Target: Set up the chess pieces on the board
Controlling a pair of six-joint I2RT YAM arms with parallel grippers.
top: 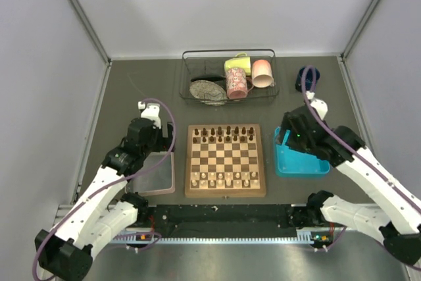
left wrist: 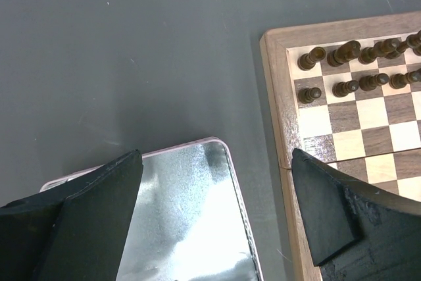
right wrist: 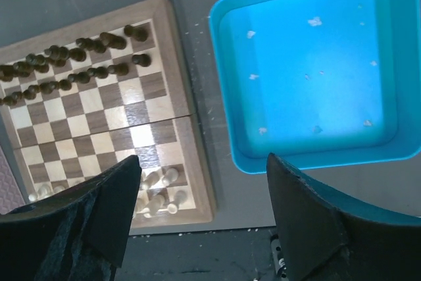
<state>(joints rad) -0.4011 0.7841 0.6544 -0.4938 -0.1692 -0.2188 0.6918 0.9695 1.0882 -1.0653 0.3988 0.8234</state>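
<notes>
Left gripper [left wrist: 216, 162] has its jaws spread wide with nothing between them. It hangs just left of the board [top: 225, 193], over the far corner of the clear tray [left wrist: 191, 215]. Right gripper [right wrist: 204, 162] is the same deal: jaws wide apart and empty, just right of the board, over the gap between it and the blue tray [right wrist: 309, 83].

Progress-wise, I'd call this basically finished. The dark pieces [top: 227, 133] stand in two rows along the board's far edge, and the pale pieces [top: 225, 178] stand in two rows along its near edge. The four ranks between them are bare. Both trays look empty apart from some pale specks in the blue one, so I don't see any strays left to place. The pieces are too small for me to count, or to check that each one is upright and centred, so maybe a nudge or two is left at most.

Materials: the board is flat wood, light and dark checks inside a tan border, with a seam across the middle, so it probably folds. The pieces are small turned wood with knobby tops and look easy to tip. The blue tray is smooth plastic with rounded corners and a raised rim. The clear tray is shiny and glary with a pinkish edge. The table [top: 131, 90] is matte dark grey.
</notes>
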